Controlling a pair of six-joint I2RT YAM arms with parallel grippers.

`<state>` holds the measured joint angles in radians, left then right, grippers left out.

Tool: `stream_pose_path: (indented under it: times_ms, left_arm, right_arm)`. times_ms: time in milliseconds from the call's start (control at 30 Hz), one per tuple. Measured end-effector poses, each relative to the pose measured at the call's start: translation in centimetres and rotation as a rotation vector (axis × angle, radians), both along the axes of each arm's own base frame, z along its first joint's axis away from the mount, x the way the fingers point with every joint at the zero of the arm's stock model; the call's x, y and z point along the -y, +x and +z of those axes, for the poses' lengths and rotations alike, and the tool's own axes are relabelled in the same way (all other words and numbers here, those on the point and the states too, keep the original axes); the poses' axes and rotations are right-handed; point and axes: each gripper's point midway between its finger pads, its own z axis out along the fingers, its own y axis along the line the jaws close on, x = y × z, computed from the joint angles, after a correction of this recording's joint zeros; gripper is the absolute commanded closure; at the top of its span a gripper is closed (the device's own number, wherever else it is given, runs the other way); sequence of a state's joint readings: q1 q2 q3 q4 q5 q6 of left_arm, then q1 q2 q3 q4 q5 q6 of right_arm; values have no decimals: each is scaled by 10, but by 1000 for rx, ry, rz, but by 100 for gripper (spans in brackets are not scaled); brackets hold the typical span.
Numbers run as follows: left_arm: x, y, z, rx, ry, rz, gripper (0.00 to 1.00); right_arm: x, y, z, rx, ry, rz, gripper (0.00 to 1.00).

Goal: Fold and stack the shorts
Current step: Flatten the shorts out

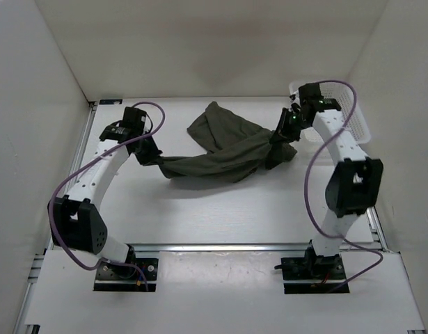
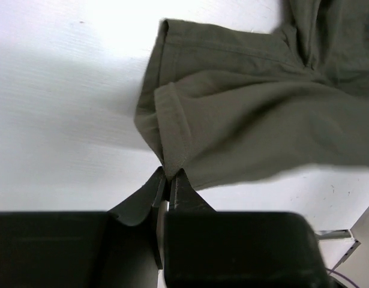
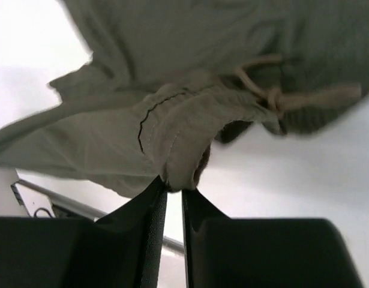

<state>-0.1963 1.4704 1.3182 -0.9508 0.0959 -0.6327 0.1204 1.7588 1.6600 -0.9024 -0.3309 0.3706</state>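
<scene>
The dark olive-green shorts [image 1: 224, 149] hang stretched between my two grippers over the middle of the white table, one leg flopped toward the back. My left gripper [image 1: 149, 154] is shut on the hem of a leg [image 2: 172, 157]; its fingertips [image 2: 183, 183] pinch the folded hem edge. My right gripper [image 1: 278, 147] is shut on the gathered waistband [image 3: 181, 150], its fingers [image 3: 153, 198] clamping a fold of fabric. The pale drawstring knot [image 3: 274, 99] dangles beside the waistband. Both corners are lifted above the table.
A white plastic mesh basket [image 1: 358, 115] stands at the back right, behind the right arm. White walls enclose the table on the left, back and right. A metal rail [image 1: 220, 245] runs along the near edge in front of the arm bases.
</scene>
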Motion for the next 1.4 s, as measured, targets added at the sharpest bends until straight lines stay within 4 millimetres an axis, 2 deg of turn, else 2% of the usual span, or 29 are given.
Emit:
stream_pose_path:
  times_ms: [67, 100, 133, 233, 300, 400, 500, 567, 633, 667, 800, 967, 1133, 1267, 1333, 1367, 1400]
  left_arm:
    - [4, 3, -3, 1, -1, -11, 90]
    - [6, 4, -5, -2, 0, -15, 90]
    - [8, 5, -7, -6, 1, -20, 90]
    - [10, 6, -12, -15, 3, -26, 90]
    - [11, 8, -14, -20, 5, -27, 90]
    - [12, 10, -18, -26, 6, -28, 90]
    - [13, 11, -21, -33, 8, -31, 90]
    - [15, 11, -22, -37, 9, -35, 90]
    - [16, 11, -24, -41, 11, -36, 90]
    - [16, 11, -25, -44, 10, -35, 90]
    - [16, 11, -25, -45, 13, -35, 90]
    - [16, 11, -26, -44, 15, -30, 90]
    - [16, 11, -25, -44, 14, -25, 90]
    - [16, 11, -25, -45, 13, -23, 90]
    - [16, 11, -26, -45, 14, -23, 90]
    - [15, 11, -26, -45, 14, -23, 90]
    - [15, 11, -26, -45, 16, -21, 90]
  right_arm:
    - [-3, 17, -35, -57, 0, 3, 73]
    - [-3, 16, -50, -91, -2, -4, 67]
    - [-1, 9, -65, -131, -8, -16, 53]
    - [6, -20, -80, -175, -28, -66, 23]
    - [12, -39, -73, -146, -40, -98, 19]
    - [18, -54, -47, -36, -35, -129, 26]
    - [14, -51, -33, 40, 7, -144, 28]
    - [7, -43, -37, 41, 48, -144, 28]
    - [-1, -36, -49, 10, 69, -142, 28]
    - [-5, -33, -56, -14, 79, -138, 25]
    - [-26, -8, -75, -79, 134, -131, 21]
    - [-44, 28, -78, -103, 216, -169, 20]
    - [-52, 60, -78, -103, 259, -209, 20]
    - [-60, 73, -90, -135, 273, -235, 31]
    - [-63, 74, -98, -160, 276, -247, 44]
    - [-65, 74, -102, -174, 278, -250, 53]
    - [-67, 73, -105, -186, 276, -252, 73]
